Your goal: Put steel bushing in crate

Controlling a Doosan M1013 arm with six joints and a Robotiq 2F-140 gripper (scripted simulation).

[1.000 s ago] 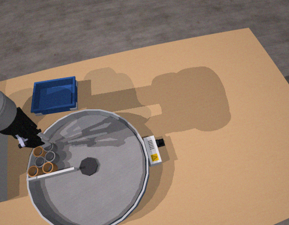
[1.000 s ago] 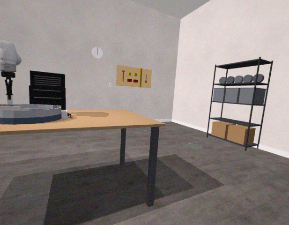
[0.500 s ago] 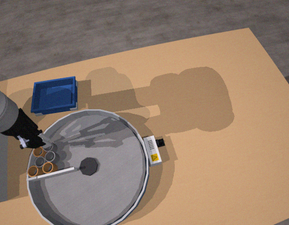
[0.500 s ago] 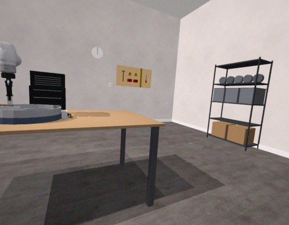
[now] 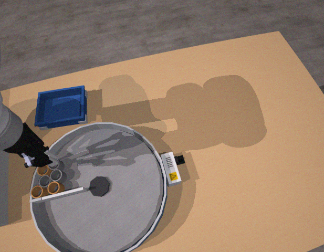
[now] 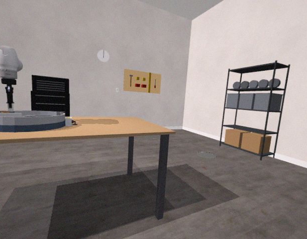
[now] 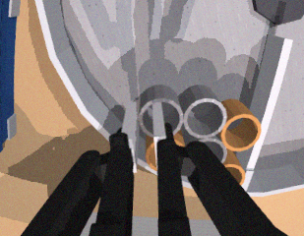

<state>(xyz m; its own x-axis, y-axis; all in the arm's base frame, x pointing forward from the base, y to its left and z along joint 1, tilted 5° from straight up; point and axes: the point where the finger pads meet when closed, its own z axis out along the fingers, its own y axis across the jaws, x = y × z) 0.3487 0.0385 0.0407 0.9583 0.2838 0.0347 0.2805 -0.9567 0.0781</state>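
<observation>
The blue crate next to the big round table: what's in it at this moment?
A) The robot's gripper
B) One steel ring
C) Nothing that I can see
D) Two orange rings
C: the top view shows only the bare blue floor of the crate, with every bushing on the turning table.

Bushings (image 5: 49, 177) crowd tightly beside the divider (image 5: 61, 192).

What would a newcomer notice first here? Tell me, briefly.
The big grey turning table fills the bench's left side, with steel and orange bushings bunched against its white divider at the left edge. The black gripper, fingers narrowed, hangs right over that cluster, and the blue crate sits just beyond the rim.
</observation>
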